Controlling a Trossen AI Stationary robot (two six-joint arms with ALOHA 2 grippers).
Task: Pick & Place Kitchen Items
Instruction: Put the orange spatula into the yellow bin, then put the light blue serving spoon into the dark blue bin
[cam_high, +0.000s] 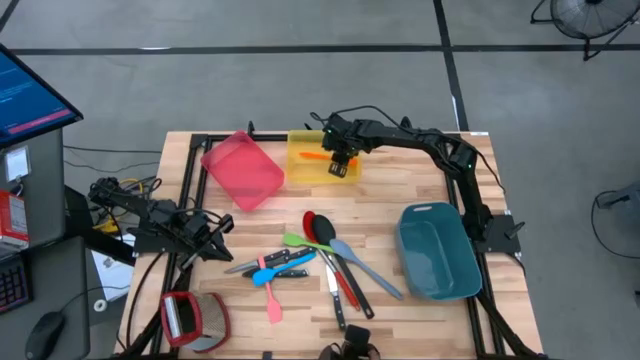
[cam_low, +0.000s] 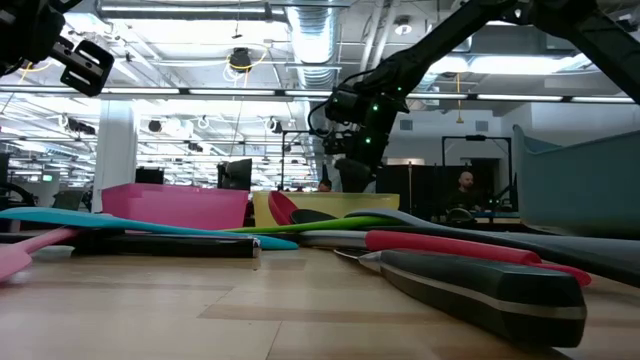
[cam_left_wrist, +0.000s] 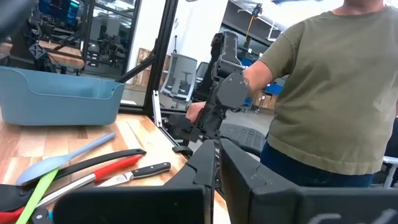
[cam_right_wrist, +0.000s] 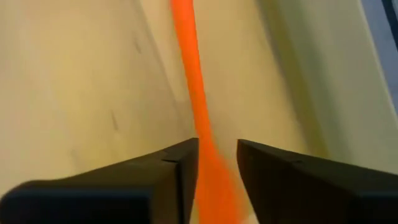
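My right gripper reaches down into the yellow bin at the table's far side, opening around an orange spatula. The spatula also shows in the right wrist view, running ahead of the gripper. The other utensils lie in a pile on the table's middle: a green spatula, red spoon, grey spoon, blue spatula, pink spatula and black-handled knives. My left gripper is shut and empty, left of the pile. My right gripper is letting go of the orange spatula's handle, coming from above into the yellow bin. The spatula runs out ahead of the fingers toward the table's left, over the bin's floor. I cannot tell whether it rests on the floor.
A pink bin lies tilted left of the yellow one. A teal bin stands at the right. A red and white object sits at the near left corner. A person stands beyond the table's near edge.
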